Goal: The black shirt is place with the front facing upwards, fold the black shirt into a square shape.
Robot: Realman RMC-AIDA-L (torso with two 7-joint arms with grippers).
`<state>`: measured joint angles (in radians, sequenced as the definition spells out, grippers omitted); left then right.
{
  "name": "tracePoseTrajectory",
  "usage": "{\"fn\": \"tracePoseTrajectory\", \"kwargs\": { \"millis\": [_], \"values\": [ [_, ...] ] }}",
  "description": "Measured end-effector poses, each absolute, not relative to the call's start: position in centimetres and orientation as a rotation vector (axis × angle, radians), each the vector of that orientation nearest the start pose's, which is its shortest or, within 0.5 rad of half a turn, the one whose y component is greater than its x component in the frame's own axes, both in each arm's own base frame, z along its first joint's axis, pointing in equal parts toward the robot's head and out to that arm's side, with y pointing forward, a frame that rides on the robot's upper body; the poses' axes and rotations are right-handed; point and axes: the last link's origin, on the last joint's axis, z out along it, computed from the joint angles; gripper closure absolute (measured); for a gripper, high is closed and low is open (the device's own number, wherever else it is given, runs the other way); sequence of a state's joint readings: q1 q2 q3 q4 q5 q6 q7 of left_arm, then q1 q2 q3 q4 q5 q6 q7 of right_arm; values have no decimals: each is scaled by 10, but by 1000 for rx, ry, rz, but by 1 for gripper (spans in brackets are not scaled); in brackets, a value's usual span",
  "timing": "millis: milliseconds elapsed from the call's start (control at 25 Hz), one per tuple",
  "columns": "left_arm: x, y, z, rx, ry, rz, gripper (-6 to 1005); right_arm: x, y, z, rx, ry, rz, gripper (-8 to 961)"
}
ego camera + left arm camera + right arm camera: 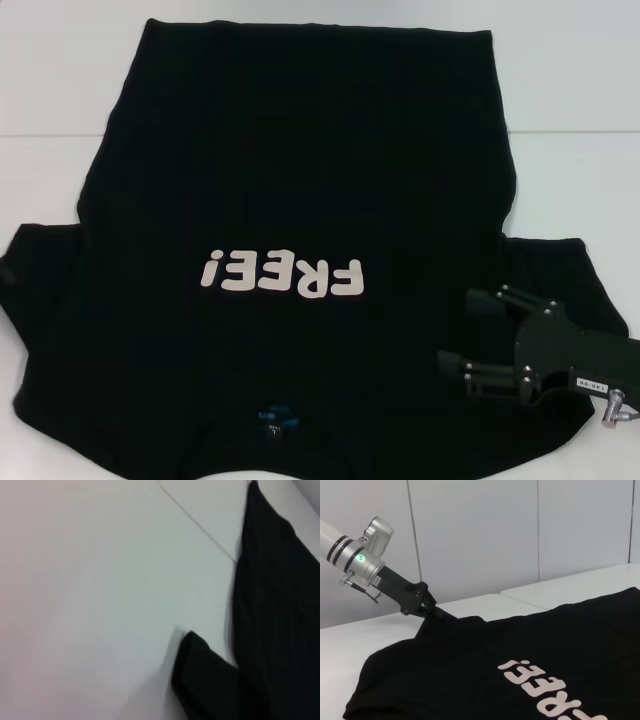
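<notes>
The black shirt (300, 150) lies flat on the white table (60, 100), front up, its collar and small blue neck label (275, 412) at the near edge. Its pale "FREE!" letters (282, 274) read upside down from the head view. My right gripper (456, 328) is open at the near right, fingers spread wide and pointing left over the shirt's right sleeve. My left gripper (431, 609) shows only in the right wrist view, shut on the tip of the left sleeve, where the cloth (470, 670) rises to a small peak. In the left wrist view the shirt's side (280, 605) and a sleeve (200, 680) show.
A thin seam (580, 132) crosses the table top behind the sleeves. White table shows on both sides of the shirt and beyond its hem. A pale panelled wall (520, 530) stands behind the table in the right wrist view.
</notes>
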<state>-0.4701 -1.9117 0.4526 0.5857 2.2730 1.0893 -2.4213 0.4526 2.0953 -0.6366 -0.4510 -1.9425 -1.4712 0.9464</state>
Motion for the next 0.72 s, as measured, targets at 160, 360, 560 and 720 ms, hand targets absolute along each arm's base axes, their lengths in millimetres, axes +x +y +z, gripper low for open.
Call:
{"fn": "tracePoseTrajectory", "kwargs": {
  "millis": [160,360,560,720],
  "values": [
    [-403,344,105,-1513,-1829,-556,975,297,298,-33,-2618,414,704,9],
    [-404,349,121,-1491,-1770,-552,975,296,298,-33,-2618,412,707,9],
    [-403,352,128,-1483,-1738,-552,975,295,297,-33,-2621,411,713,9],
    [-402,354,133,-1476,-1722,-554,975,295,297,-33,-2621,411,715,9]
  ]
}}
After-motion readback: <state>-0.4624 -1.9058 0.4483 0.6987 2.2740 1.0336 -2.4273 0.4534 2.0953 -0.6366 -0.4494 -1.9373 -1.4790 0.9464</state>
